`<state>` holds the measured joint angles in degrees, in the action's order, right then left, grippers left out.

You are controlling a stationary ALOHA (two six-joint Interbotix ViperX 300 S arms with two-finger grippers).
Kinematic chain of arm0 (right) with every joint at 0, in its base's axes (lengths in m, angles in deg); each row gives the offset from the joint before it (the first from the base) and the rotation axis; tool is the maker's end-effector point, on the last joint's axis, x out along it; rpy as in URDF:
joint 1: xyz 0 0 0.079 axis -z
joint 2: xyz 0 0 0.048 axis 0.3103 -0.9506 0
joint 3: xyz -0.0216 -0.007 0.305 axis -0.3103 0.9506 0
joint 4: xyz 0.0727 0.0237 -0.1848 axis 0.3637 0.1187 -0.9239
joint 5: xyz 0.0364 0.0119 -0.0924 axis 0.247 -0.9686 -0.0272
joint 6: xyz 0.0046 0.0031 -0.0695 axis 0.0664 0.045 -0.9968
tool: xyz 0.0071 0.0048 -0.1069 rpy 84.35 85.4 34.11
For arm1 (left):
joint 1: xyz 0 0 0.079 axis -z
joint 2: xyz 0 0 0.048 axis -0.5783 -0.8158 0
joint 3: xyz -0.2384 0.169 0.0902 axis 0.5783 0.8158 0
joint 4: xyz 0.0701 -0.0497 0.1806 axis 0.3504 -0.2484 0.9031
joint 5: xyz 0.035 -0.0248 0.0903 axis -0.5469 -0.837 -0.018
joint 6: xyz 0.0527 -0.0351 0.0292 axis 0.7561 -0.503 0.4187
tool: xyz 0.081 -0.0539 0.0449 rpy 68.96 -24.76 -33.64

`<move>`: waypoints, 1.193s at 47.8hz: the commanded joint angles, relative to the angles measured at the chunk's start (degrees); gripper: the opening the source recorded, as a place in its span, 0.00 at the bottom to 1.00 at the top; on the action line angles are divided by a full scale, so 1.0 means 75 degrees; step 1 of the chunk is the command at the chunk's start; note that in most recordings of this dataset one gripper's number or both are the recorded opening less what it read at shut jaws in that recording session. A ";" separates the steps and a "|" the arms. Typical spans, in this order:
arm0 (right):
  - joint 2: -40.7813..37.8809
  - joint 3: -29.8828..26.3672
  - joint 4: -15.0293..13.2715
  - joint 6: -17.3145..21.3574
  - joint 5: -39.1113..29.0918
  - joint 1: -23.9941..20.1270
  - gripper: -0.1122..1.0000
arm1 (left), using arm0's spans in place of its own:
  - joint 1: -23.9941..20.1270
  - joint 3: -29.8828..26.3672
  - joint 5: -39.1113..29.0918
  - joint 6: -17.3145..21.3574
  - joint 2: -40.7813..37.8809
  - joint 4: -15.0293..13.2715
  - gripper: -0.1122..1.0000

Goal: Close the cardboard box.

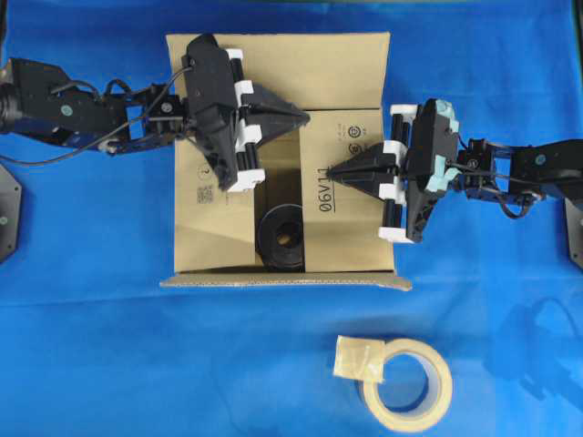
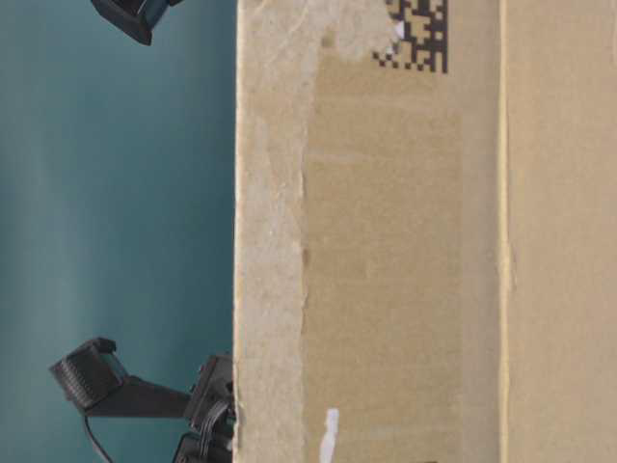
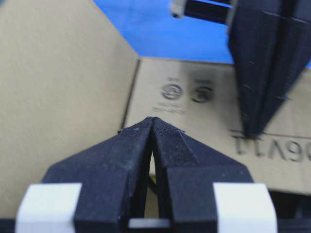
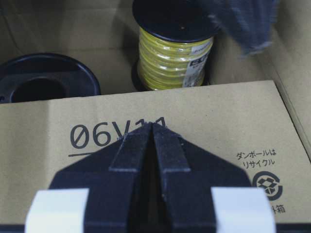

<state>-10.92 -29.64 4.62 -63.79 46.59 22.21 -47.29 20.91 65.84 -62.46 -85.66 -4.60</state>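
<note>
The counter is covered in blue cloth; the cardboard box sits upper centre; a tape roll lies lower right; the left gripper and right gripper are both pressed together.

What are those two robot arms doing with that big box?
They are closing the cardboard box. The right gripper, fingers shut, is at the right side flap, and the left gripper, also shut, is moving above the box. A gap remains in the middle, where a black spool shows. A tape roll lies on the blue table.

yellow spool in the cardboard box, top half-hidden behind blurred left hand
</note>
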 commanded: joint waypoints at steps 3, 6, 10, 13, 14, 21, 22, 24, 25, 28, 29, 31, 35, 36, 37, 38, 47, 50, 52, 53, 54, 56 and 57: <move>0.0059 -0.0070 0.0012 0.0012 0.0082 0.0012 0.10 | -0.0141 -0.0223 0.0117 0.0035 -0.0152 0.0012 0.10; 0.0059 -0.0070 0.0023 0.0012 0.0082 0.0012 0.10 | -0.0187 -0.0258 0.0117 0.0035 -0.0293 0.0012 0.10; 0.0059 -0.0070 0.0012 0.0012 0.0082 0.0012 0.10 | -0.0211 -0.0293 0.0129 0.0035 -0.0434 0.0012 0.10; 0.0059 -0.0070 0.0023 0.0012 0.0094 0.0012 0.10 | -0.0258 -0.0305 0.0176 0.0035 -0.0539 0.0012 0.10; 0.0059 -0.0070 0.0023 0.0012 0.0094 0.0012 0.10 | -0.0270 -0.0316 0.0211 0.0035 -0.0563 0.0012 0.10; 0.0059 -0.0070 0.0023 0.0012 0.0094 0.0012 0.10 | -0.0328 -0.0316 0.0434 0.0035 -0.0738 0.0000 0.10; 0.0059 -0.0070 0.0023 0.0012 0.0094 0.0012 0.10 | -0.0328 -0.0316 0.0445 0.0035 -0.0750 0.0012 0.10; 0.0059 -0.0070 0.0023 0.0012 0.0094 0.0000 0.10 | -0.0328 -0.0316 0.0492 0.0035 -0.0773 0.0000 0.10; 0.0059 -0.0070 0.0023 0.0012 0.0094 0.0000 0.10 | -0.0328 -0.0328 0.0492 0.0035 -0.0785 0.0000 0.10; 0.0059 -0.0070 0.0023 0.0012 0.0082 0.0000 0.10 | -0.0328 -0.0328 0.0492 0.0035 -0.0797 0.0000 0.10; 0.0059 -0.0070 0.0023 0.0012 0.0094 0.0000 0.10 | -0.0328 -0.0316 0.0504 0.0035 -0.0809 0.0000 0.10; 0.0059 -0.0082 0.0023 0.0012 0.0094 -0.0012 0.10 | -0.0328 -0.0305 0.0504 0.0035 -0.0809 0.0000 0.10; 0.0059 -0.0070 0.0012 0.0012 0.0082 -0.0023 0.10 | -0.0328 -0.0293 0.0504 0.0023 -0.0797 0.0000 0.10; 0.0059 -0.0082 0.0023 0.0023 0.0094 -0.0023 0.10 | -0.0328 -0.0293 0.0504 0.0023 -0.0797 0.0000 0.10; 0.0070 -0.0082 0.0023 0.0023 0.0082 -0.0035 0.10 | -0.0328 -0.0293 0.0492 0.0023 -0.0797 0.0000 0.10; 0.0082 -0.0094 0.0023 0.0023 0.0070 -0.0023 0.10 | -0.0328 -0.0281 0.0492 0.0023 -0.0797 0.0000 0.10; 0.0832 -0.0152 0.0023 0.0023 -0.0305 -0.0188 0.10 | -0.0328 -0.0246 0.0457 0.0000 -0.0785 0.0000 0.10; 0.1254 -0.0164 0.0012 0.0023 -0.0551 -0.0305 0.10 | -0.0328 -0.0234 0.0445 0.0000 -0.0773 0.0000 0.10; 0.1535 -0.0164 0.0012 0.0023 -0.0715 -0.0398 0.10 | -0.0328 -0.0223 0.0445 0.0000 -0.0773 0.0000 0.10; 0.1687 -0.0164 0.0012 0.0023 -0.0785 -0.0469 0.10 | -0.0328 -0.0211 0.0434 -0.0012 -0.0773 0.0000 0.10; 0.1898 -0.0164 0.0012 0.0023 -0.0879 -0.0551 0.10 | -0.0328 -0.0211 0.0434 -0.0035 -0.0762 0.0000 0.10; 0.2191 -0.0152 0.0012 0.0023 -0.0996 -0.0703 0.10 | -0.0328 -0.0211 0.0434 -0.0035 -0.0762 0.0000 0.10; 0.2332 -0.0141 0.0012 0.0023 -0.1008 -0.0773 0.10 | -0.0328 -0.0199 0.0434 -0.0047 -0.0762 0.0000 0.10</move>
<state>2.18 -29.73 4.62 -63.61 39.91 18.17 -49.57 19.60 69.00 -62.64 -92.25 -4.52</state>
